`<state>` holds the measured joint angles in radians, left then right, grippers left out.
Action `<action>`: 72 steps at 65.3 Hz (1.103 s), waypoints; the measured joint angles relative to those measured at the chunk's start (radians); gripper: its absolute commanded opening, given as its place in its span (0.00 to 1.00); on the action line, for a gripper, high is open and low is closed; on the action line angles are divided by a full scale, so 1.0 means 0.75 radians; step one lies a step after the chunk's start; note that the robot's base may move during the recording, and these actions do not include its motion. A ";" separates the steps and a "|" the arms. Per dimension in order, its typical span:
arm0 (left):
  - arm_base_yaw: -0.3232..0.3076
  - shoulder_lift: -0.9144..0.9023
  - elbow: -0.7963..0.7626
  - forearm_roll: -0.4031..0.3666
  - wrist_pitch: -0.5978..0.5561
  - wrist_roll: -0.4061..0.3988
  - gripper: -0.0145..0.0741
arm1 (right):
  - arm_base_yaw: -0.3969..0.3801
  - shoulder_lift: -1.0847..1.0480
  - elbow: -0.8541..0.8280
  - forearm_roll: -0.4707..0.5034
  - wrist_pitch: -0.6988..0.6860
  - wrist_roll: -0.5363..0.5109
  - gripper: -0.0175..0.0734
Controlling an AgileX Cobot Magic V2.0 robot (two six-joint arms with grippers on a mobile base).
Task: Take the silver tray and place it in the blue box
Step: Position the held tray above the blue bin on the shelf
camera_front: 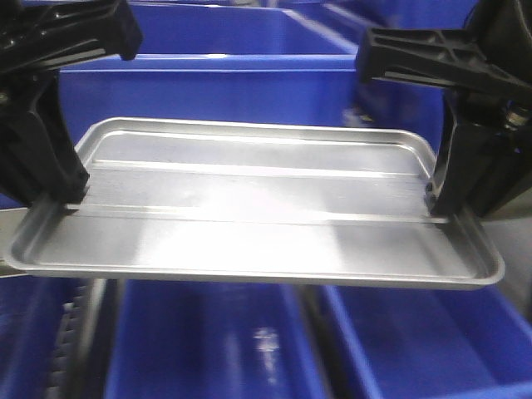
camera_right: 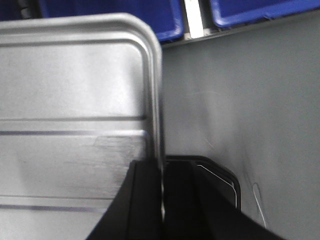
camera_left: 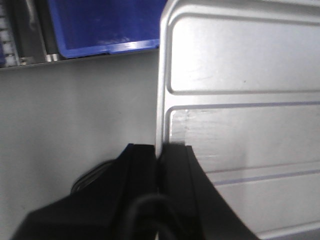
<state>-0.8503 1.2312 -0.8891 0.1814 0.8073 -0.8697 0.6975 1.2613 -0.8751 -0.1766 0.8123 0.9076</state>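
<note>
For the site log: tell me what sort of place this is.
Probably a warehouse or packing station. Rows of large blue crates fill the view, a plain grey surface lies beneath, and the left gripper and right gripper hold a silver tray by its ends.

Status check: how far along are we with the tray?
Done: left gripper and right gripper have their jaws shut on the silver tray at its short edges. In hand: tray held level between them, not inside any box. Left: carry it over a blue box, lower it, release.
</note>
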 measured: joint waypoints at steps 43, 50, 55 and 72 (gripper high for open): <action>0.000 0.000 0.000 0.000 0.003 0.000 0.05 | 0.000 0.000 0.000 0.000 0.000 0.000 0.26; 0.000 0.000 0.000 0.000 0.003 0.000 0.05 | 0.000 0.000 0.000 0.000 0.000 0.000 0.26; 0.000 0.000 0.000 0.000 0.003 0.000 0.05 | 0.000 0.000 0.000 0.000 0.000 0.000 0.26; 0.000 0.000 0.000 0.000 0.003 0.000 0.05 | 0.000 0.000 0.000 0.000 0.000 0.000 0.26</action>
<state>-0.8503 1.2312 -0.8891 0.1814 0.8093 -0.8697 0.6975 1.2613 -0.8751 -0.1766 0.8123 0.9076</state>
